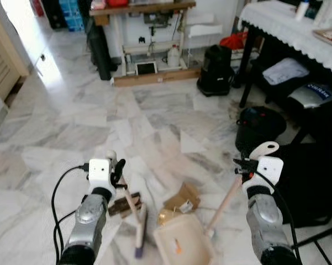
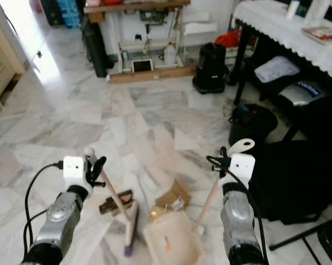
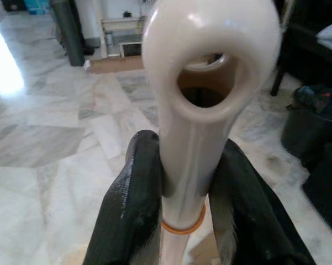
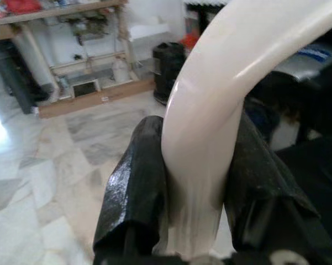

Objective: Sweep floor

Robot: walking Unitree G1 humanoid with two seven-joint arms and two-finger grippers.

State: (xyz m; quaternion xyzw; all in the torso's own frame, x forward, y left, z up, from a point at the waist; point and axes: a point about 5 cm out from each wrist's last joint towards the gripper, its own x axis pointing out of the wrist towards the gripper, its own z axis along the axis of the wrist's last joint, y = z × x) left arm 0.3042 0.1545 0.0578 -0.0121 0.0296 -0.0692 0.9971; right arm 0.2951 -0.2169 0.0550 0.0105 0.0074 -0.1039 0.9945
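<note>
My left gripper [image 1: 117,171] is shut on the cream handle of a short broom [image 1: 130,201]; its looped end [image 3: 210,61] rises between the black fingers [image 3: 130,204]. The broom's head [image 1: 140,233] rests on the marble floor. My right gripper [image 1: 244,165] is shut on the long cream handle [image 1: 226,199] of a dustpan [image 1: 182,244], which lies on the floor between the arms with a small orange scrap in it. Torn brown cardboard [image 1: 183,197] lies at the pan's far edge. A dark scrap [image 1: 123,206] sits beside the broom.
A black bin [image 1: 259,124] and a large black bag [image 1: 315,176] stand close on the right. Beyond them is a table with a white cloth [image 1: 282,25]. A black appliance [image 1: 215,69] and a work table [image 1: 149,33] stand at the back, a wooden door [image 1: 0,61] on the left.
</note>
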